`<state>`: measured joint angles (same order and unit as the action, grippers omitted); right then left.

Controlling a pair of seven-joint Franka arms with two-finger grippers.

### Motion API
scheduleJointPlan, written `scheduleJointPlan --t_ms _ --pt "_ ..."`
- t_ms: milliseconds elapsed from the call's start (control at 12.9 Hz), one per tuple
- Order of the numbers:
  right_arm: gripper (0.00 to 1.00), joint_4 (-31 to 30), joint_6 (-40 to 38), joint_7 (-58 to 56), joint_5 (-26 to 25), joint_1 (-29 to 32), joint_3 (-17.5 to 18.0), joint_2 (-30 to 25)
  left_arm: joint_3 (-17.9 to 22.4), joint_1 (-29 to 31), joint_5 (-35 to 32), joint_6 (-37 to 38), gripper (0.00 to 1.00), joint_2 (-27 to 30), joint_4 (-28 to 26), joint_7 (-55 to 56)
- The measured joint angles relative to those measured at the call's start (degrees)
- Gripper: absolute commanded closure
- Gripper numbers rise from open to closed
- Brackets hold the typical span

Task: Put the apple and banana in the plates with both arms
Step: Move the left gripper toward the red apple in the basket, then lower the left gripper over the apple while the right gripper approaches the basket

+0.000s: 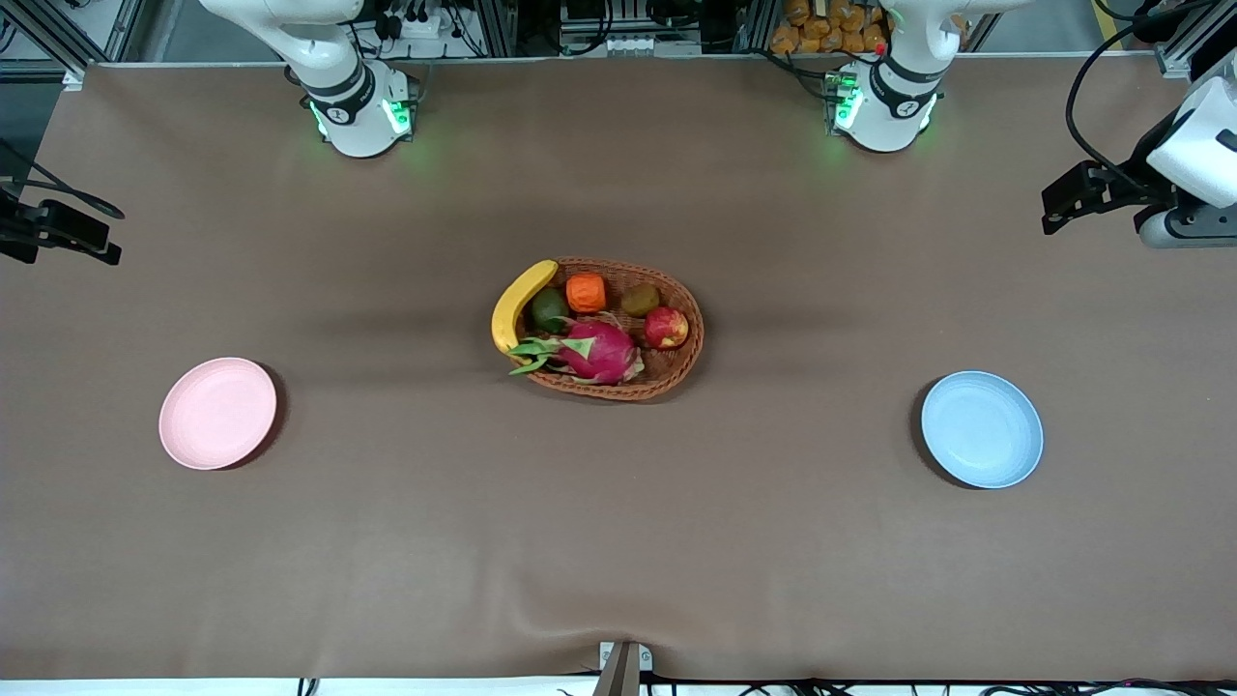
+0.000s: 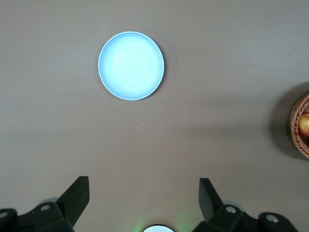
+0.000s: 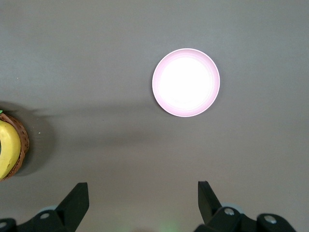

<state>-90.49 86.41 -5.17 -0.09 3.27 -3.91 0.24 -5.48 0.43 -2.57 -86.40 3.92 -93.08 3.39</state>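
The red apple point(image 1: 666, 327) and the yellow banana point(image 1: 517, 302) lie in a brown wicker basket point(image 1: 667, 372) at the table's middle. The banana rests along the rim at the right arm's end, the apple at the left arm's end. The pink plate point(image 1: 217, 413) lies empty toward the right arm's end and the blue plate point(image 1: 981, 428) lies empty toward the left arm's end. My left gripper point(image 2: 142, 193) is open and empty, high over bare table, with the blue plate point(image 2: 131, 65) and the apple point(image 2: 304, 126) in view. My right gripper point(image 3: 142, 195) is open and empty, high over bare table, with the pink plate point(image 3: 186, 82) and the banana point(image 3: 7, 147) in view. Both grippers show in the front view.
The basket also holds a pink dragon fruit point(image 1: 599, 350), an orange ribbed fruit point(image 1: 586, 292), a dark green fruit point(image 1: 549, 309) and a brownish fruit point(image 1: 640, 300). My black grippers hang over the table's ends point(image 1: 1092, 193) point(image 1: 58, 232). The arm bases point(image 1: 358, 106) point(image 1: 884, 101) stand farthest from the front camera.
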Motion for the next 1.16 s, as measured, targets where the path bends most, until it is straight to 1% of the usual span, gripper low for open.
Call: scheduleJointPlan --t_ms 155,310,465,619,774,929,1161 --pt "0.00 0.0 0.0 0.0 0.0 0.0 0.0 0.0 -0.1 -1.8 0.4 0.0 0.00 -0.8 -0.1 0.1" --pt "0.00 0.0 0.0 0.0 0.0 0.0 0.0 0.0 -0.3 -4.6 1.4 -0.9 0.00 -3.0 -0.1 2.0" --pt "0.00 0.0 0.0 0.0 0.0 0.0 0.1 0.1 -1.0 -6.8 4.8 -3.4 0.00 -6.0 -0.3 6.6" --pt "0.00 0.0 0.0 0.0 0.0 -0.1 0.2 0.4 -2.8 -9.5 5.9 -6.7 0.00 -9.5 -0.5 12.3" --pt "0.00 -0.2 0.0 0.0 0.0 -0.4 0.4 1.2 -4.4 -13.6 5.9 -9.7 0.00 -12.9 -0.7 20.4" --pt "0.00 -0.3 0.1 0.0 0.5 -1.2 0.6 2.7 -4.7 -18.3 5.9 -13.7 0.00 -15.5 -1.6 31.6" --pt "0.00 -0.8 0.0 0.0 3.9 -1.8 0.6 5.4 -4.8 -23.2 5.8 -20.4 0.00 -17.9 -5.3 48.9"
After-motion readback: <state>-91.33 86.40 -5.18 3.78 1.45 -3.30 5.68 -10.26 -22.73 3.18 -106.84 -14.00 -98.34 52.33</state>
